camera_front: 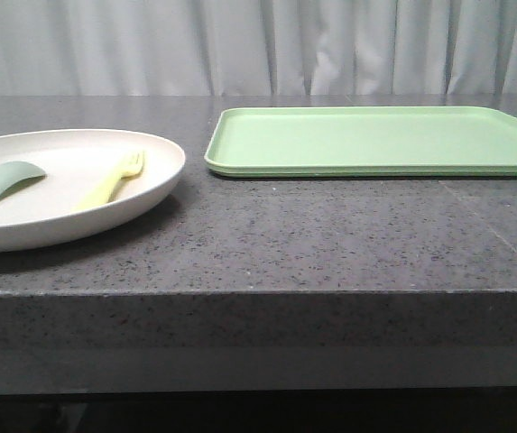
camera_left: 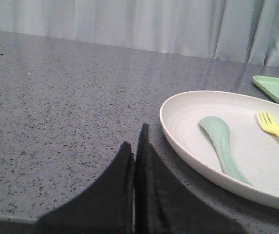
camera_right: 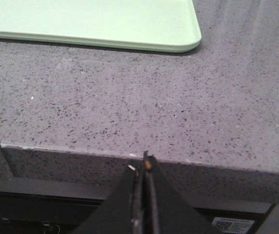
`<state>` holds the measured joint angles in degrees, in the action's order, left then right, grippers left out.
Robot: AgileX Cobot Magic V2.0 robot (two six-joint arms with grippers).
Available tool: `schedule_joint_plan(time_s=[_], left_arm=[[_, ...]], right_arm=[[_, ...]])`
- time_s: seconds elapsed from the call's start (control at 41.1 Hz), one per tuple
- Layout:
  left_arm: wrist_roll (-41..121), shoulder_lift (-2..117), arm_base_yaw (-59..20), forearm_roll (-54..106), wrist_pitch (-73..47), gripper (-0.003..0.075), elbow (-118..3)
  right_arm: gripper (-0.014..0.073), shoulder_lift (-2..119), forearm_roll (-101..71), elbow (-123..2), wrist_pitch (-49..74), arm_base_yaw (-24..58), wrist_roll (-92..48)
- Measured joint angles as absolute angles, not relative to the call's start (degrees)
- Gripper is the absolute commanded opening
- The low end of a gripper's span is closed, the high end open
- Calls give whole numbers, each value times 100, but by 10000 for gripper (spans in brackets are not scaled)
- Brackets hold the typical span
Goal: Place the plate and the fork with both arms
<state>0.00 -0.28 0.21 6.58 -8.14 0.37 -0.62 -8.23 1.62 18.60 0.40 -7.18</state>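
Note:
The cream plate [camera_front: 87,212] lies on the grey stone table at the front left, and also shows in the left wrist view [camera_left: 183,122]. On it lie the pale-yellow fork [camera_front: 114,180], seen too in the left wrist view [camera_left: 275,129], and a grey-green spoon [camera_front: 1,183]. My left gripper [camera_left: 135,141] is shut and empty, just beside the plate's rim over the table. My right gripper [camera_right: 143,163] is shut and empty, at the table's front edge, short of the green tray [camera_right: 95,24]. Neither gripper shows in the front view.
The rectangular light-green tray [camera_front: 380,140] lies at the back right of the table. The table's front edge [camera_front: 258,293] runs across the front view. A grey curtain hangs behind.

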Motion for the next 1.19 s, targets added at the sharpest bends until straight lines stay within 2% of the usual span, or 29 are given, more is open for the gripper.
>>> schedule_joint_plan(time_s=[1.193], left_arm=[[0,-28,21,658,-814,-18,37]], right_arm=[[-69,-62,-823,162,1637,40,-718]])
